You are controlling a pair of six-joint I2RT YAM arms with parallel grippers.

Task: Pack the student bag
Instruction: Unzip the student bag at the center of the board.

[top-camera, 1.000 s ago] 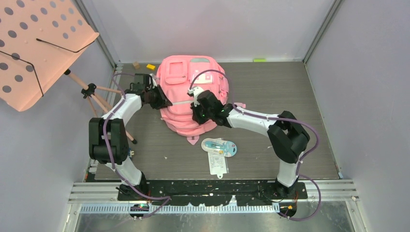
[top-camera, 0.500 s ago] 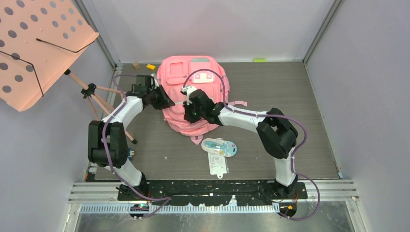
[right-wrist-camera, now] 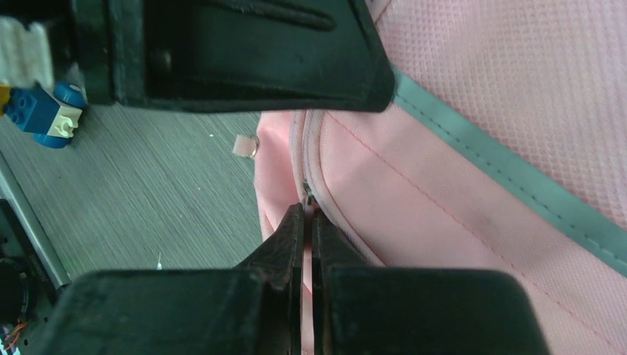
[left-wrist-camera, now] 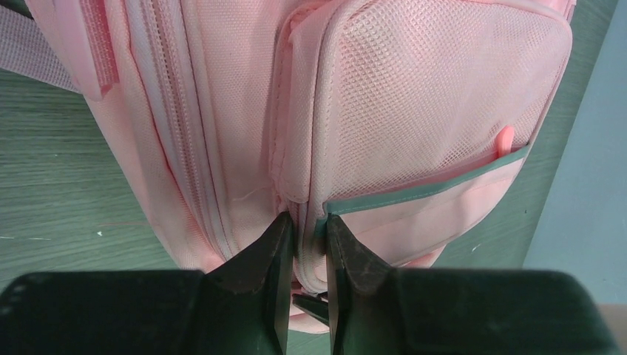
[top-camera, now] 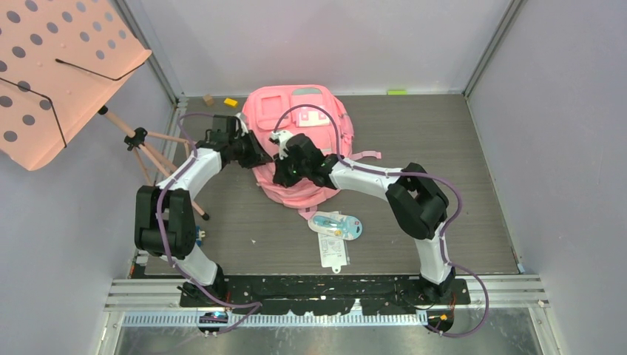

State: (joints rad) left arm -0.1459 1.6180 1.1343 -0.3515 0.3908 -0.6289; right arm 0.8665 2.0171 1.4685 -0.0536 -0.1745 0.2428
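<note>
Student bag (top-camera: 299, 111): lies flat on the table (top-camera: 458, 192), directly ahead of both of your grippers and touching both.

Left gripper (left-wrist-camera: 309, 248): nearly shut, pinching a fold of pink cloth at the seam where the mesh front pocket (left-wrist-camera: 429, 111) meets the main body. The pocket sits just to one side of the fingertips, and a zip line runs along the other.

Right gripper (right-wrist-camera: 307, 218): jaws closed. The zip pull (right-wrist-camera: 307, 195) is at the very tips and appears to be nipped between them. The left gripper's body hangs close above, near but apart.

Handling, by judgement: soft woven fabric, limp, light while unfilled. It will bunch and slide over the table rather than resist, so a zip will drag the whole bag unless your other hand anchors it. Take hold at seams, piping or straps; broad panels give the fingers nothing to bite. The pull is small and metal, so expect slip.

Blister pack (top-camera: 336, 225): behind the right gripper, toward the arm bases, not yet packed.
</note>
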